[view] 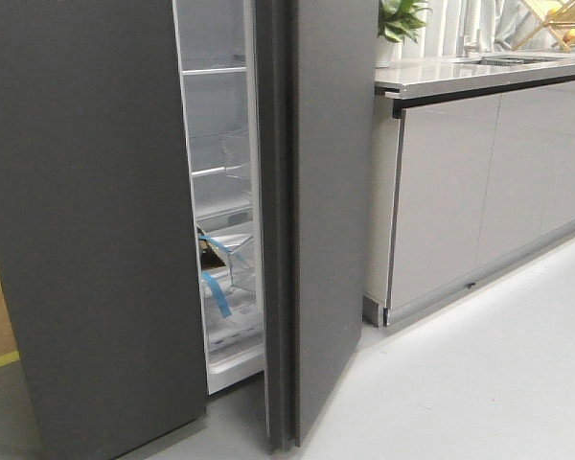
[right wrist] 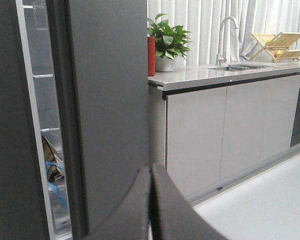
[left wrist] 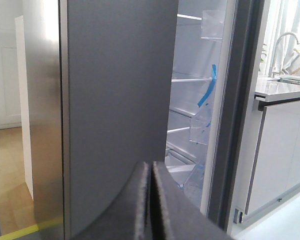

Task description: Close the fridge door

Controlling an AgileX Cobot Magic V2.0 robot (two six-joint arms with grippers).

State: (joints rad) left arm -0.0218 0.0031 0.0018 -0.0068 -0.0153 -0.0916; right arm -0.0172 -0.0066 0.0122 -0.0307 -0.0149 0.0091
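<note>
The fridge door (view: 331,192) is a tall matte dark-grey slab that stands ajar, with its thick grooved side edge (view: 276,240) turned toward me. The gap shows white shelves and blue tape (view: 216,292) inside. The other matching dark-grey panel (view: 86,220) is to its left. Neither gripper shows in the front view. In the left wrist view my left gripper (left wrist: 150,167) is shut and empty, in front of the other panel (left wrist: 120,100), with the door's edge (left wrist: 240,110) beyond. In the right wrist view my right gripper (right wrist: 150,172) is shut and empty, in front of the door's outer face (right wrist: 110,100).
Glossy light-grey cabinets (view: 489,182) with a steel counter (view: 479,72) stand to the right of the door. On the counter are a potted plant (right wrist: 167,45), a red cup (right wrist: 151,55), a tap (right wrist: 225,35) and a wooden dish rack (right wrist: 280,42). Pale floor (view: 479,383) lies in front.
</note>
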